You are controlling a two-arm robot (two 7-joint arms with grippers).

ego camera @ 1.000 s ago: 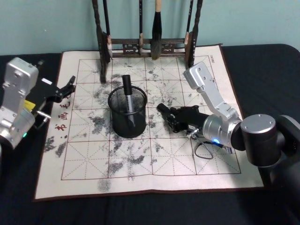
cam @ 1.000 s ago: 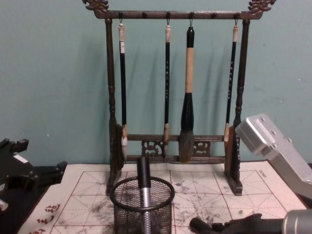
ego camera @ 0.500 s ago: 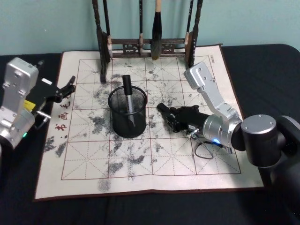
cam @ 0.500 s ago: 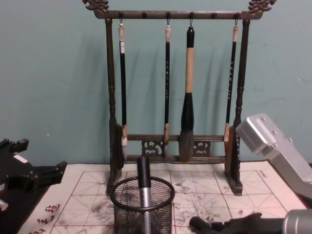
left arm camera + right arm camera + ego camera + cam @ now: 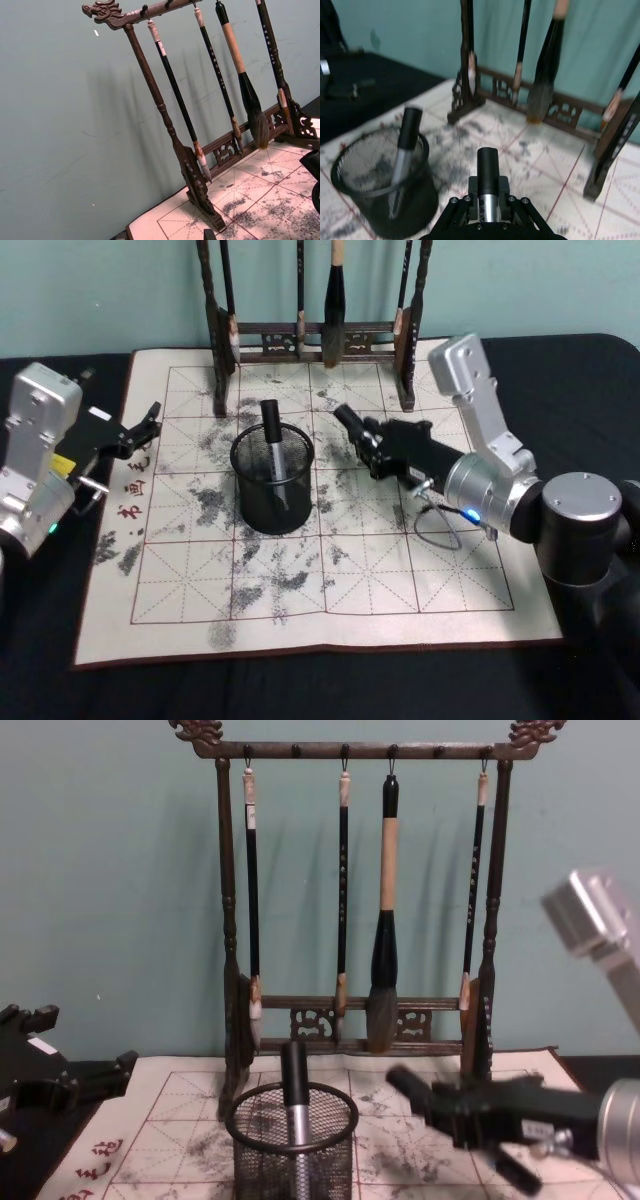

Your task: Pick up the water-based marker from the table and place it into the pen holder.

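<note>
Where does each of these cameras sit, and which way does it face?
Head: high, looking down on the mat; left gripper parked at its edge, right gripper holding a marker.
Chest: lower, facing the brush rack straight on; right gripper reaches in.
Left wrist: on the left arm, facing the rack.
Right wrist: looks past its gripper toward the pen holder.
Head and chest share the holder.

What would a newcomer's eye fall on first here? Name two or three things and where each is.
First, the right gripper, shut on a water-based marker and held above the mat just right of the pen holder. Next, the pen holder itself, mid-mat, with another marker standing in it, and the tall brush rack along the mat's back edge. The left gripper is parked at the mat's left edge.
</note>
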